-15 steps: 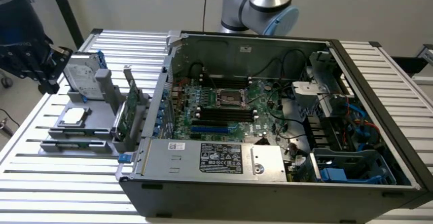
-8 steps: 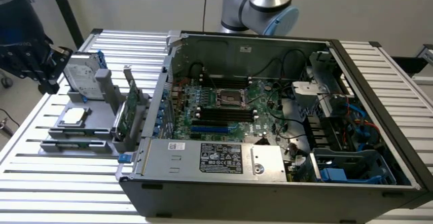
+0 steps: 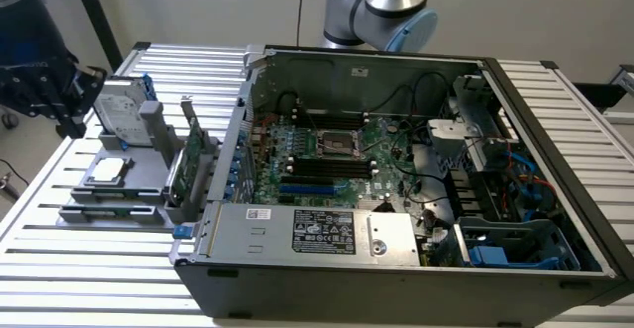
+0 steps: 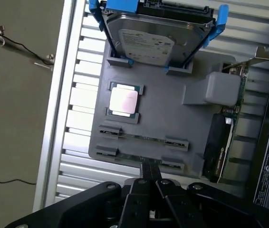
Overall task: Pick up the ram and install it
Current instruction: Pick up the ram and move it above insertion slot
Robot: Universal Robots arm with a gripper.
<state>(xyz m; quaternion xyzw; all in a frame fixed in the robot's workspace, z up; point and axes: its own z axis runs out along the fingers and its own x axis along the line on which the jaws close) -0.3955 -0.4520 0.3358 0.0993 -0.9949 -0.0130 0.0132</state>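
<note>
Closest to the lens is my own gripper (image 4: 149,172): jaws pressed together with nothing between them, tips hanging just over the near edge of the gray holder (image 4: 172,111). In the exterior view I'm at the far left (image 3: 44,94), up and clear of that holder.

Moving right, the ram (image 4: 130,157) lies edge-up in the holder's nearest groove, caught between two small clips. A second stick (image 4: 141,137) sits in the groove just behind it. Both are thin green slivers from this angle, so I can't be sure how deep they're seated. Past them are the processor chip (image 4: 124,100) and the hard drive (image 4: 146,45), propped in its blue frame.

Right again, the expansion card (image 3: 193,161) stands on edge at the holder's side, and I judge it best avoided. Further right the computer case (image 3: 396,283) lies open, with the black memory slots (image 3: 332,166) bare on the motherboard (image 3: 387,139).

The step in hand, as I judge it, is the pick. Shut jaws can't take a stick, so they need to part just enough to straddle the board. They should square up across its long edge, descend mid-length between the clips, and pinch board rather than chips. Then lift straight with no twist, or those clips could bind.
</note>
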